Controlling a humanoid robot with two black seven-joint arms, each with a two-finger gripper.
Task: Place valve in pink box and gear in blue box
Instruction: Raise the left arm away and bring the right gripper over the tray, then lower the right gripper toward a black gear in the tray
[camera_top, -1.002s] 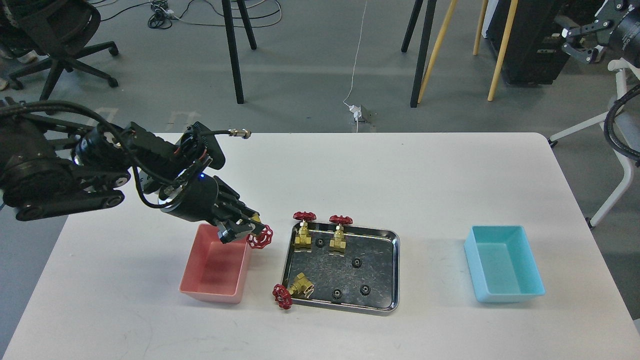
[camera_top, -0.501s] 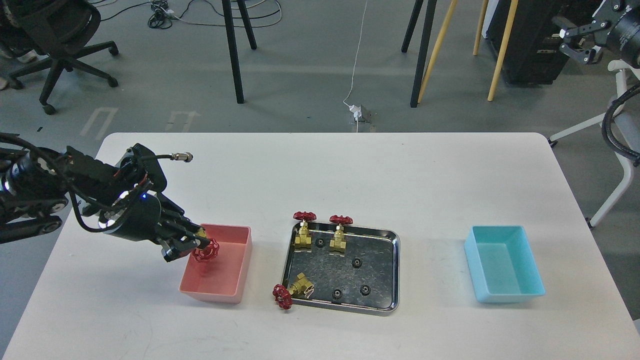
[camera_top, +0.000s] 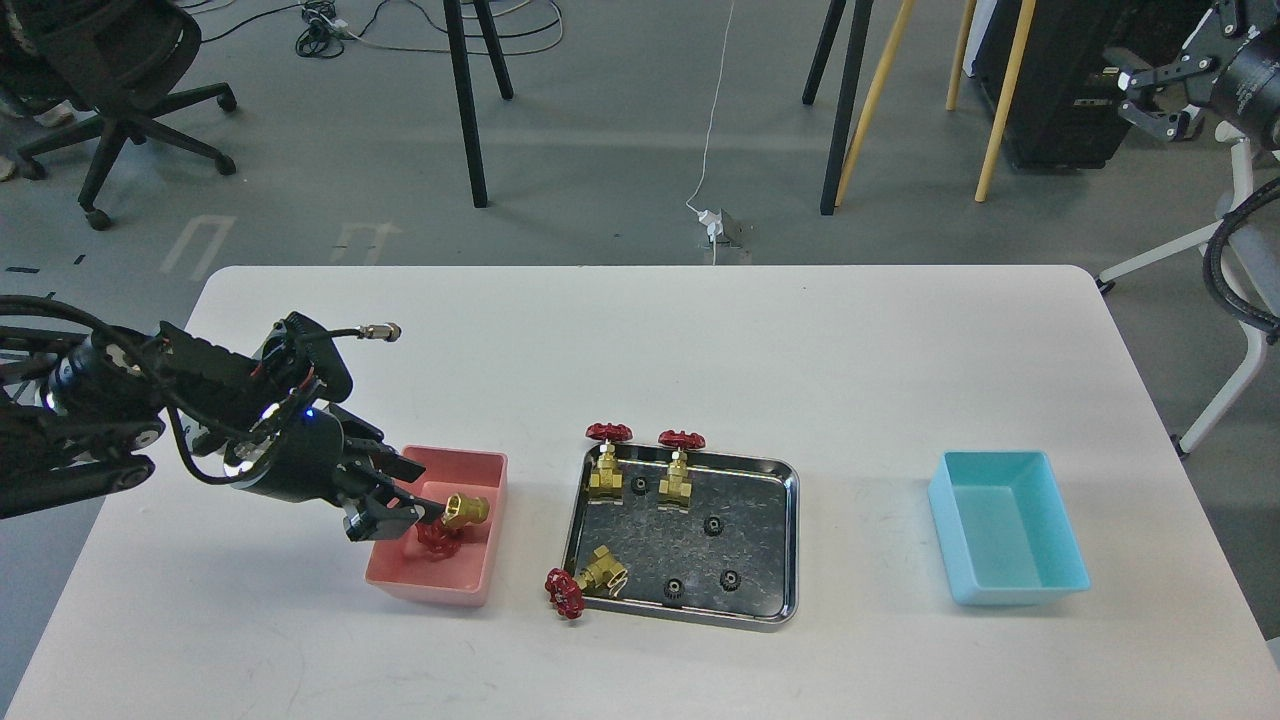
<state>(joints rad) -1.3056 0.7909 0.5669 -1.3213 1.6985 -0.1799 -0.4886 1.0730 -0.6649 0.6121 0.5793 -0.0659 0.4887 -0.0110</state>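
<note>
One valve (camera_top: 458, 518) lies on its side inside the pink box (camera_top: 430, 590), brass body to the right, red handwheel to the lower left. My left gripper (camera_top: 405, 494) is open over the box's left part, just left of that valve and apart from it. Three more valves stand or lie on the metal tray (camera_top: 792, 545): two upright at its back edge (camera_top: 608, 462) (camera_top: 680, 466), and one on its side at the front left corner (camera_top: 582, 579). Several black gears, one of them (camera_top: 713, 525), lie in the tray. The blue box (camera_top: 1010, 592) is empty at the right. My right gripper (camera_top: 1152, 92) is open, far off at the top right, off the table.
The white table (camera_top: 850, 360) bears the boxes and the tray in one row. Chair and easel legs (camera_top: 465, 100) stand on the floor behind. A white stand (camera_top: 1240, 300) is beside the table's right edge.
My left gripper carried the valve left and down into the pink box, then opened. The valve now lies loose in the box. The box shifted slightly.
</note>
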